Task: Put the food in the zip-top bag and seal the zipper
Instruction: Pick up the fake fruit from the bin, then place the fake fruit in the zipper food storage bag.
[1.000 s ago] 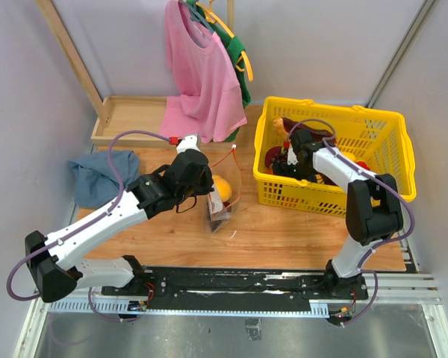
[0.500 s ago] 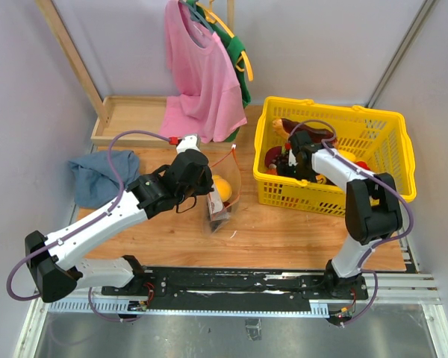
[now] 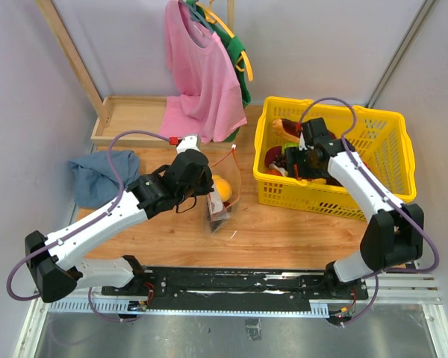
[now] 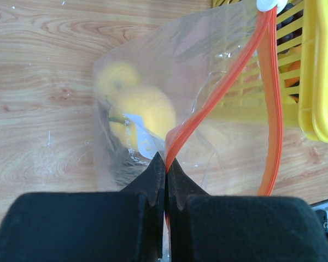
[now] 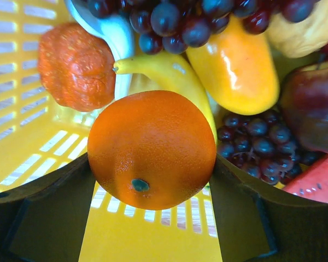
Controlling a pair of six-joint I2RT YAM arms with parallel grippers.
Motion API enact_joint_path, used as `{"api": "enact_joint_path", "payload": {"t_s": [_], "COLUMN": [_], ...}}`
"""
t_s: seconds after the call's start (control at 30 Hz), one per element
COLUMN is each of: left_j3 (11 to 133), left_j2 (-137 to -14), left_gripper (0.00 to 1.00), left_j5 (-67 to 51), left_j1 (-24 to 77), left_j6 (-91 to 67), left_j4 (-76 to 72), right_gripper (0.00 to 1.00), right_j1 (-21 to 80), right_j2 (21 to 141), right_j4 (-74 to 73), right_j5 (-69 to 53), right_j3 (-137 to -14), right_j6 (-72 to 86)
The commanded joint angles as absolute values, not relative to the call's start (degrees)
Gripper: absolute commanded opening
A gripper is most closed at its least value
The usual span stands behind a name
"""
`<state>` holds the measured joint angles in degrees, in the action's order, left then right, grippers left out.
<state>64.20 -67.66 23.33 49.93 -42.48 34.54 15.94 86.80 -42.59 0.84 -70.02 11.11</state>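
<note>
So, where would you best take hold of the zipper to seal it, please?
Likely the white slider at the far end of the zipper, pinched across its sides from the basket side; the left gripper clamps one side of the rim, anchoring it.

Clear glossy plastic zip-top bag point(image 4: 153, 71); plastic basket point(image 4: 317, 82); wood-grain table point(image 4: 44, 82); dimpled orange point(image 5: 152, 150).

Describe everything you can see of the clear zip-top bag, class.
The zip-top bag is clear, floppy plastic resting on the wooden table beside the yellow basket. Its mouth gapes open, edged by the orange-red zipper, with a white slider at the far end. The left gripper pinches the rim partway along one side. Yellow food lies inside.
</note>
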Motion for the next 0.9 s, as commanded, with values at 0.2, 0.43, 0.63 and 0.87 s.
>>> {"api": "enact_joint_path", "payload": {"t_s": [0.2,0.43,0.63,0.87], "left_j3": [64.0,64.4,65.8,68.7], "left_j2": [-66.4,-65.9,-66.3,-67.6], "left_gripper": [0.00,0.00,0.00,0.00], "left_j5": [22.6,21.7,20.9,20.4], "left_j1": [49.6,49.6,49.6,49.6], "left_j6": [-42.6,-42.6,-42.4,-41.8], "left_j4": [33.3,33.2,34.8,38.5], "right_gripper": [0.43,0.43,0.43,0.43], "right_j1": [19.0,24.9,31.5,39.3], "right_j2": [75.5,68.9,64.3,62.2], "right_j4": [-45.0,-42.1,-34.7,-22.5], "right_j5": [6.6,6.7,1.2,-8.4], "right_j3": [-78.9,-81.5,-79.8,-73.9], "right_j6": [9.6,6.8,3.9,2.9]}}
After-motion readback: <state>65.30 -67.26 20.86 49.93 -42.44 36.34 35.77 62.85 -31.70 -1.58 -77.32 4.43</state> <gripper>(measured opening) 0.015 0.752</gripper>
